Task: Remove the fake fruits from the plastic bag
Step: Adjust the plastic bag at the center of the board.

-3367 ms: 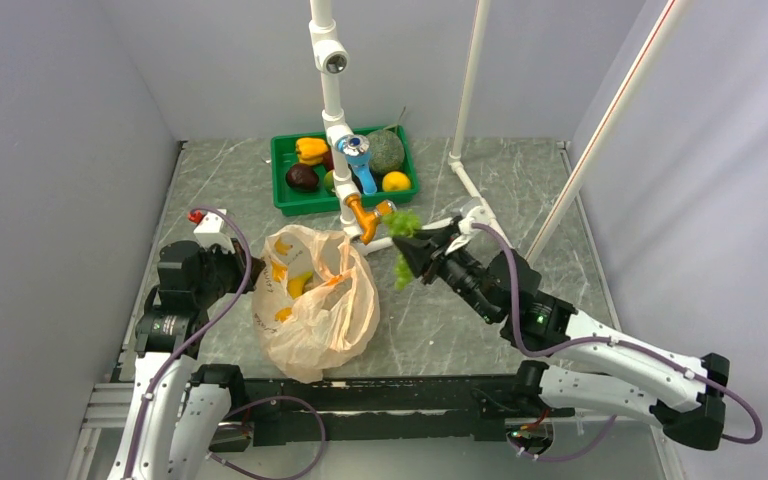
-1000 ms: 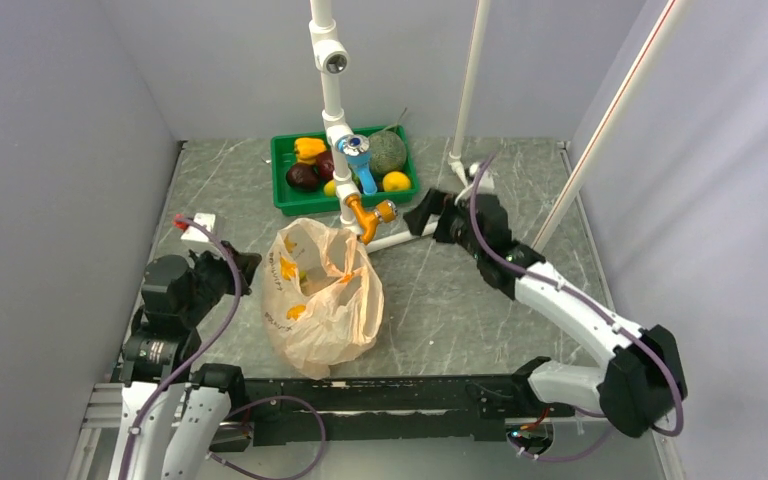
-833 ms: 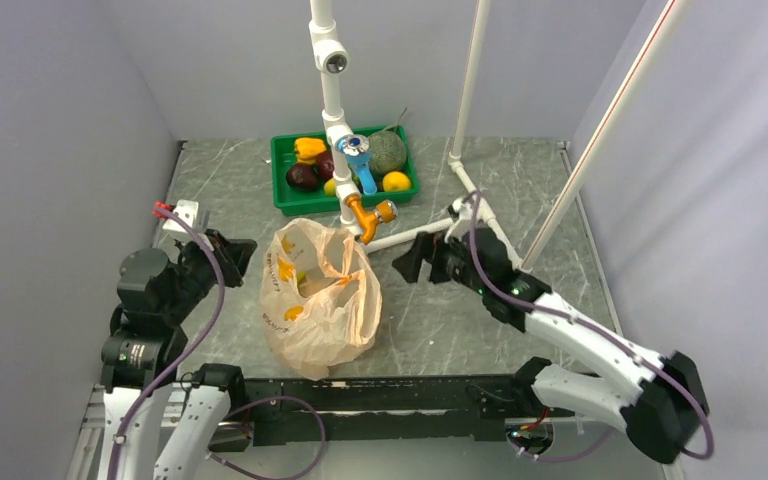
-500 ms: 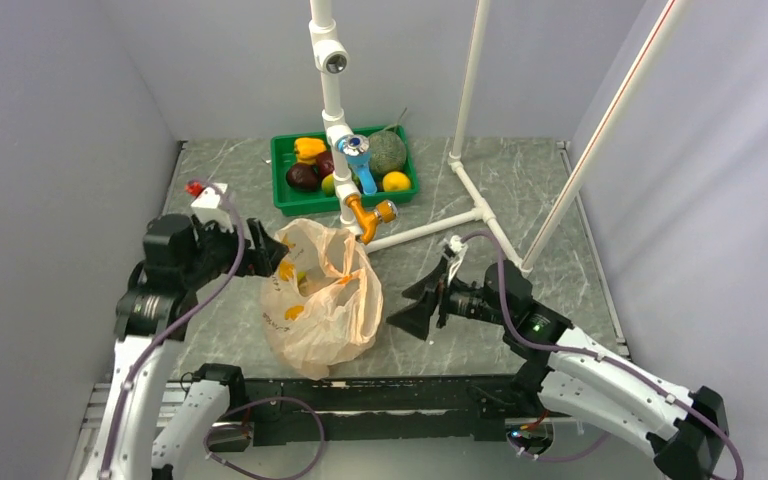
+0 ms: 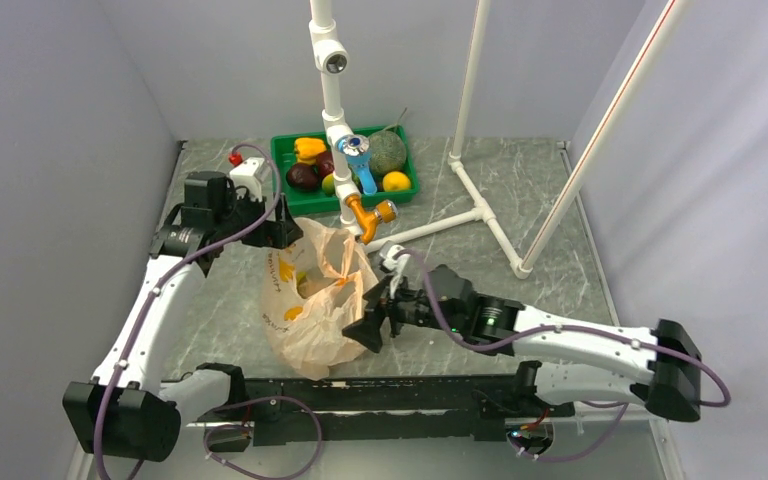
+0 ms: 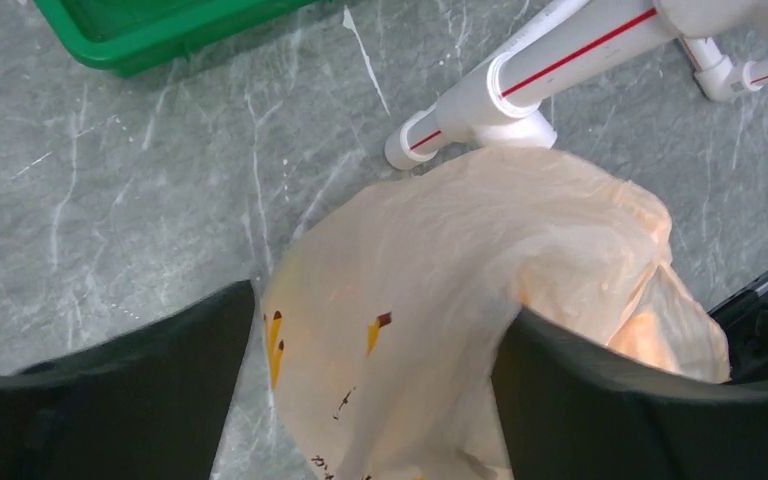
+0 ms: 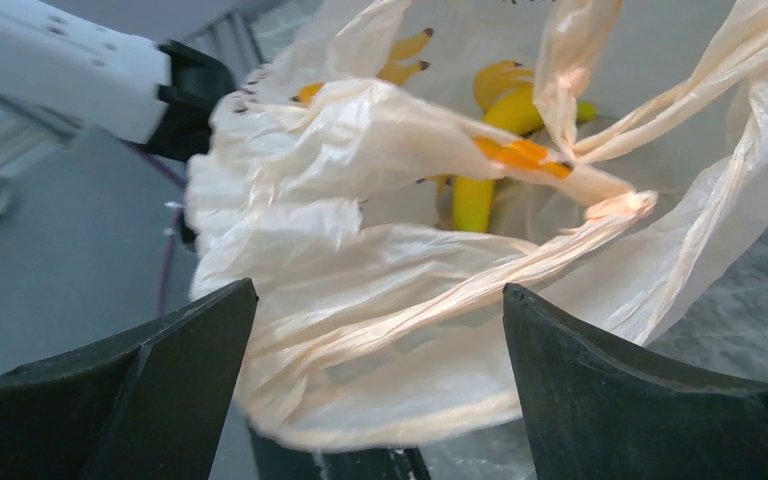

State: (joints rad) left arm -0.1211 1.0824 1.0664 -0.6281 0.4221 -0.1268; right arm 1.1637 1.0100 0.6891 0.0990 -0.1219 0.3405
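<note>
The plastic bag [image 5: 315,300], peach-beige and crumpled with yellow banana prints, lies at the table's near middle. My left gripper [image 5: 285,232] is at its far left top. In the left wrist view the gripper [image 6: 378,305] stands open with bag film [image 6: 440,250] filling the gap. My right gripper [image 5: 365,330] is at the bag's near right side. It [image 7: 379,290] is open too, with the bag's folds and handle loops [image 7: 360,150] just ahead. Two dark maroon fake fruits [image 5: 303,177] and a yellow-green one [image 5: 330,185] lie in the green tray [image 5: 345,198]. Yellow shapes show inside the bag; I cannot tell prints from fruit.
The tray at the back also holds a netted melon [image 5: 387,152], a yellow-orange pepper [image 5: 310,148] and a small orange fruit [image 5: 396,181]. A white pipe upright [image 5: 332,90] with blue and orange fittings rises just behind the bag. A pipe foot [image 5: 430,228] lies on the table to its right.
The right arm, which held a green bunch earlier, swung from the tray back to the bag's near right side. The left gripper opened and moved forward to the bag's far edge.
</note>
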